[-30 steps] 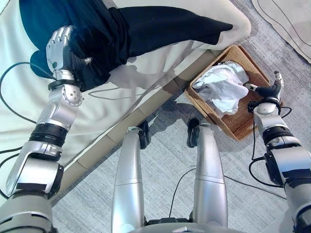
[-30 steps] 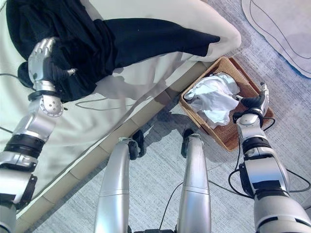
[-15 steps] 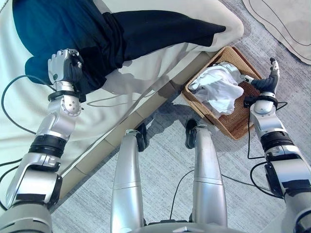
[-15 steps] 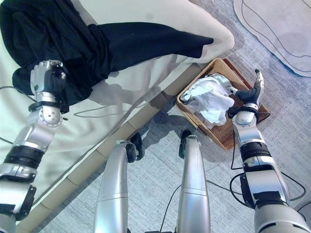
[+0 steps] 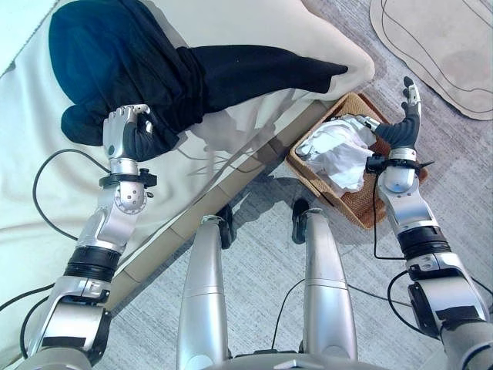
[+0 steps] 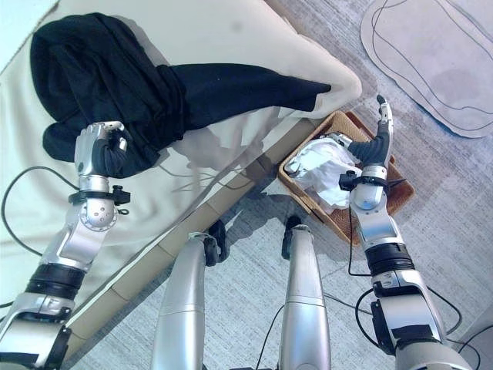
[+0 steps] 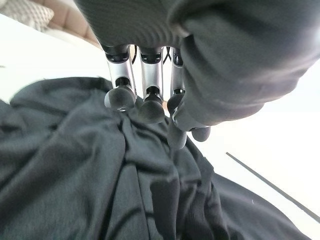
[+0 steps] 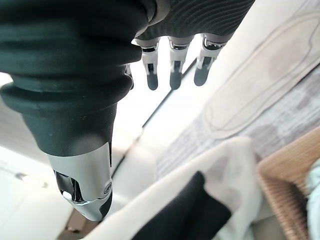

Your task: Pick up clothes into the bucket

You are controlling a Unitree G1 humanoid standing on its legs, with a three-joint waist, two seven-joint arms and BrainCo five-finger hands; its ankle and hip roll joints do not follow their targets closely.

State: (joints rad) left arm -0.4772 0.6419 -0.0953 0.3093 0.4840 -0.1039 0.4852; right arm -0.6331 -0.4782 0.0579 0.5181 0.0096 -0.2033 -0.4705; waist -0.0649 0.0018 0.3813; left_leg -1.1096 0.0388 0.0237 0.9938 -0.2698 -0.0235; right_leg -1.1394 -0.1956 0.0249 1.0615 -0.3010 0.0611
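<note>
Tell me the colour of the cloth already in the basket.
White; the cloth in the woven brown basket shows best in the left eye view.

Cream bed point(image 5: 254, 31) carrying a dark garment point(image 5: 177, 65) bunched and trailing one sleeve, grey carpet point(image 5: 262, 262) below with a wicker basket point(image 5: 347, 212) beside the bed
</note>
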